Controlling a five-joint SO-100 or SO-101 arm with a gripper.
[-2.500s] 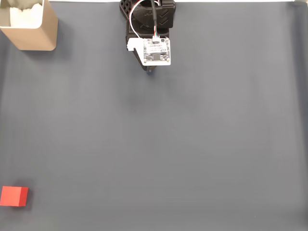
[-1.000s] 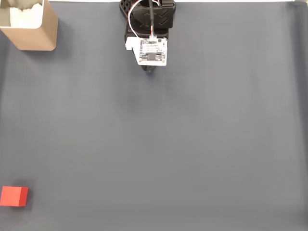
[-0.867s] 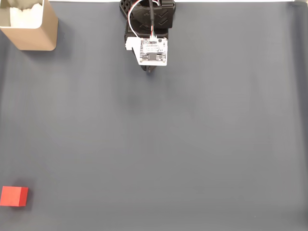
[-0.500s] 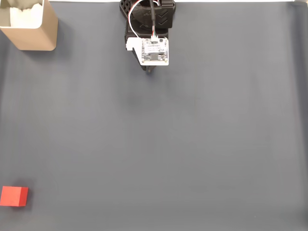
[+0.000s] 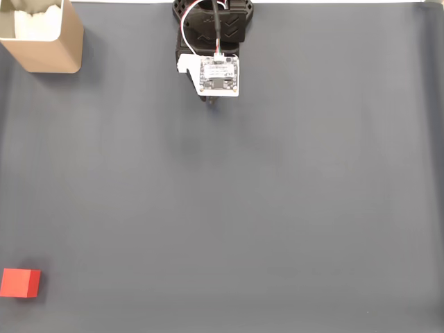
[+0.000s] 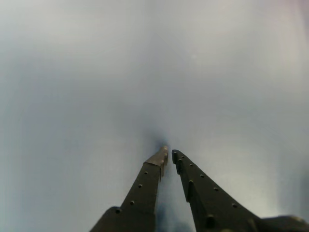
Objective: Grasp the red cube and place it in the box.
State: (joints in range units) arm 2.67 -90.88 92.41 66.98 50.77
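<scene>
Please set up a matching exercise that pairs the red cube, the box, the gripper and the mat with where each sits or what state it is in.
Things:
1. red cube
2. box
3. gripper
4. grey mat

Descriptions:
A. fingertips nearly together with nothing between them, wrist view
B. top left corner of the fixed view
C. covers the table under everything
D. bottom left corner of the fixed view, resting alone

Pairs: 1-D, 2-B, 3-A, 4-C
</scene>
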